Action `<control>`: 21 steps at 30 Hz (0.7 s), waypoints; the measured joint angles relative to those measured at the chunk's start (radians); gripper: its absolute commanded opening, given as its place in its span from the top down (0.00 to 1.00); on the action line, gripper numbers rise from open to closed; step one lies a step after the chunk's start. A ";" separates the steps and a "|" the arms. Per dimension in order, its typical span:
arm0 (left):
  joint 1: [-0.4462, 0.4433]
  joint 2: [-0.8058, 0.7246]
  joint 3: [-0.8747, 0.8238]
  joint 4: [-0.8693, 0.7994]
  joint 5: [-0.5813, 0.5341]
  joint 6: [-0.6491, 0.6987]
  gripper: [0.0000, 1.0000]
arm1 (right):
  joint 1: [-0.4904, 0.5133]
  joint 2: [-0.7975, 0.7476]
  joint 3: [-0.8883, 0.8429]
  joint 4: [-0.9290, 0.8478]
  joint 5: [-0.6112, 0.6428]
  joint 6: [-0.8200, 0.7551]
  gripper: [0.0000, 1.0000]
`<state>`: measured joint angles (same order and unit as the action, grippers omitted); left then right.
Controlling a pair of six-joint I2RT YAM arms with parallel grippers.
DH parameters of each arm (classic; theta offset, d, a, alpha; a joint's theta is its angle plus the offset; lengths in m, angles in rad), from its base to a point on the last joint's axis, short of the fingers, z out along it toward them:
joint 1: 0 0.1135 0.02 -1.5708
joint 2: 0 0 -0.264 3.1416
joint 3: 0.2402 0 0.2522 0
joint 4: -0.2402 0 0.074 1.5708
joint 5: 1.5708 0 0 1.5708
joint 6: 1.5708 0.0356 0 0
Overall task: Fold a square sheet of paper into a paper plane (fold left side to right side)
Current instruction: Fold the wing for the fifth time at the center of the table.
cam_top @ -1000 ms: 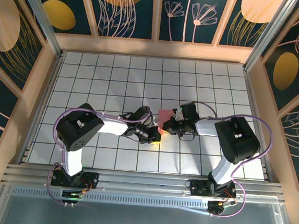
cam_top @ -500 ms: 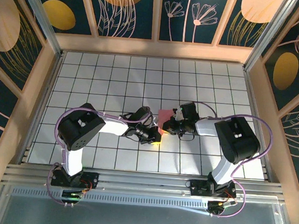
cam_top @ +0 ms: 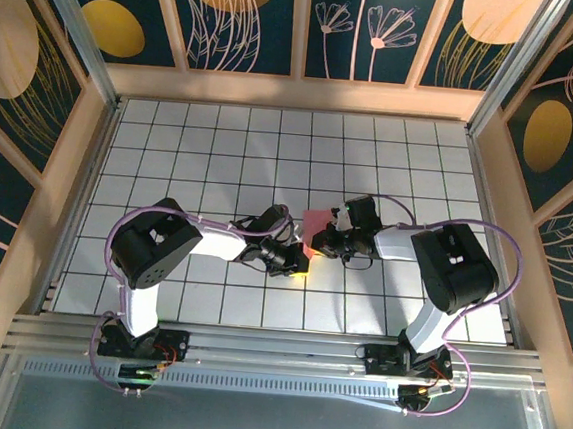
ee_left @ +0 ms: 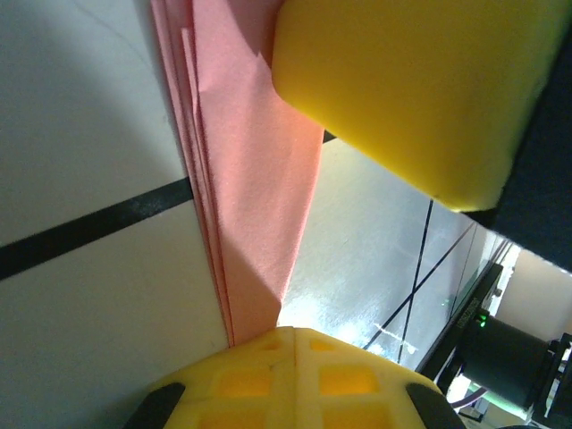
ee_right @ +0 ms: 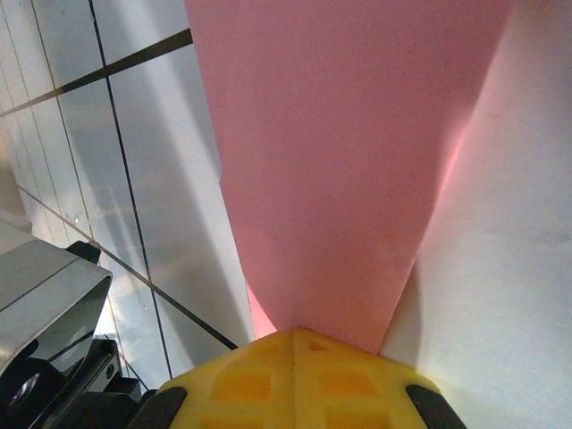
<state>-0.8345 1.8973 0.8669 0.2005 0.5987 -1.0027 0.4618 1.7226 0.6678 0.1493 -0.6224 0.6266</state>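
The salmon-pink sheet of paper (cam_top: 316, 222) lies mid-table, folded small, between my two grippers. In the left wrist view the paper (ee_left: 255, 179) is a narrow strip with several stacked layer edges along its left side. It tapers down to my left gripper (ee_left: 295, 335), whose yellow fingers are shut with their tips on the paper's end. A yellow finger (ee_left: 411, 80) of the right gripper sits over the strip's far part. In the right wrist view a broad pink flap (ee_right: 357, 161) narrows into my shut right gripper (ee_right: 299, 332) and looks raised off the table. From above, the left gripper (cam_top: 302, 268) and right gripper (cam_top: 318, 243) nearly meet.
The white gridded table (cam_top: 222, 149) is bounded by wooden walls (cam_top: 78, 186) on three sides. Both arms bend inward from their bases (cam_top: 140, 342) at the near edge, with purple cables looping over them. Open tiles lie behind the paper and to both sides.
Nothing has visibly changed. Both arms and the paper stay where they were.
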 measured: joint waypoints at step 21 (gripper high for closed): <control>-0.037 -0.068 -0.080 0.011 -0.034 0.003 0.97 | 0.000 0.008 0.013 -0.016 -0.008 -0.014 1.00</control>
<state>-0.8715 1.8297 0.7864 0.2111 0.5652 -1.0000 0.4618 1.7309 0.6807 0.1337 -0.6308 0.6128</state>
